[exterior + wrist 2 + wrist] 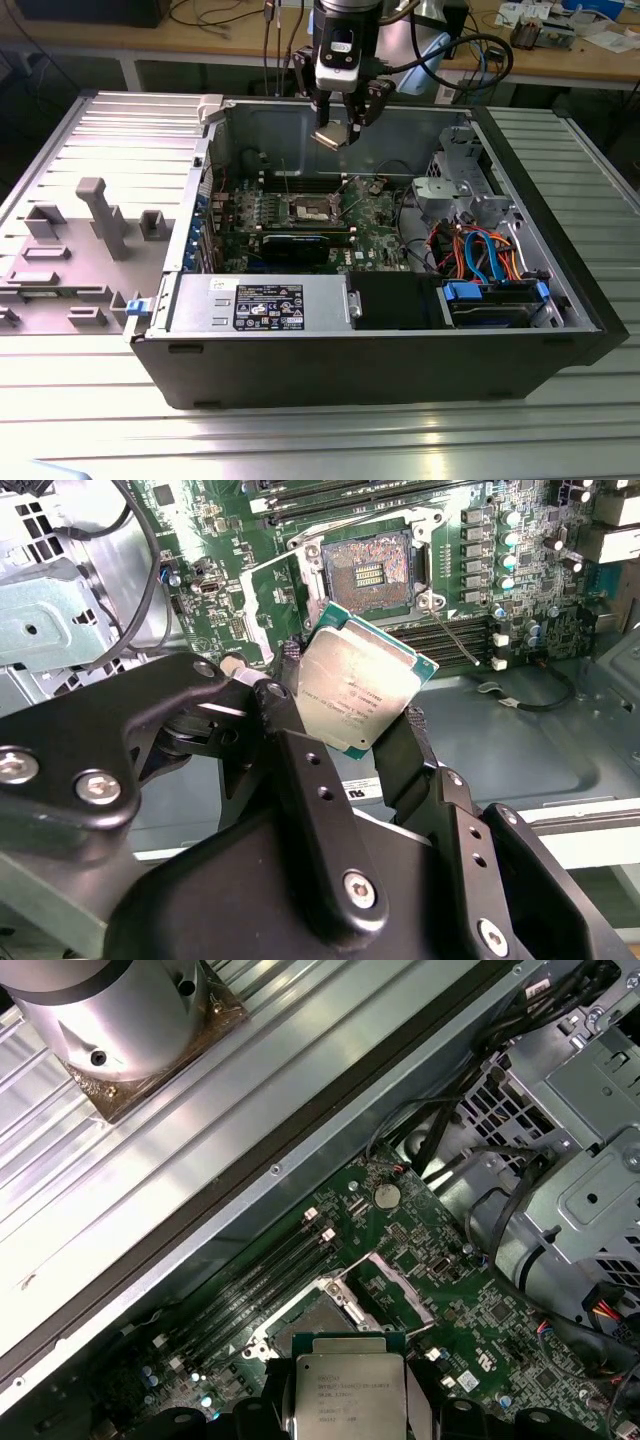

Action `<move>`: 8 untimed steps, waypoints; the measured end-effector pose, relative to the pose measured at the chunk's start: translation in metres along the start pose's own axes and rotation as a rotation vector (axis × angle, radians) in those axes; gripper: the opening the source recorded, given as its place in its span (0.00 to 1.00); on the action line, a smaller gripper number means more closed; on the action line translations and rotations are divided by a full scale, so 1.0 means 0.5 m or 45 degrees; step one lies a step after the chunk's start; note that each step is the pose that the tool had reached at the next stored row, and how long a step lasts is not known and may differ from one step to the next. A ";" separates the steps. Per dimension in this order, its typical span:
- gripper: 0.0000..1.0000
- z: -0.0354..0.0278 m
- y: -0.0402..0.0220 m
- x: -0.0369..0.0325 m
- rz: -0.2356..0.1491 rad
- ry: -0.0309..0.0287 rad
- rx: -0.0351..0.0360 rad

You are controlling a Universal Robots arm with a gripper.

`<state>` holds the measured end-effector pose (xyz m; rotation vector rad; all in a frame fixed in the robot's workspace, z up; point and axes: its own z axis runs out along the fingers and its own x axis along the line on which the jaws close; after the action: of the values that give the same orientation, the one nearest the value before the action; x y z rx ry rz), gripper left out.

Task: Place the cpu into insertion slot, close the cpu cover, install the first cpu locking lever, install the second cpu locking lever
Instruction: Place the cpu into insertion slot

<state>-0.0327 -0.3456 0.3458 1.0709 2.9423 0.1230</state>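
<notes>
The cpu [330, 137], a silver-topped square with a green edge, hangs tilted in mid-air at the upper centre of the exterior view, well above the board. Below it the insertion slot [310, 210] sits bare, dark centre exposed, the cpu cover [255, 600] swung open beside it.

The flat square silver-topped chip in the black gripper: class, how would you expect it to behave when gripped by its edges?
The flat square silver-topped chip looks stiff: it sits tilted in the black gripper without bending. Probably light, being thin. Its smooth metal top and narrow edge grip suggest it could slip or twist.
</notes>
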 end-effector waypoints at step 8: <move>0.54 0.001 0.000 0.000 0.029 -0.0022 -0.0005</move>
<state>-0.0327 -0.3456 0.3454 1.1038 2.9292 0.1228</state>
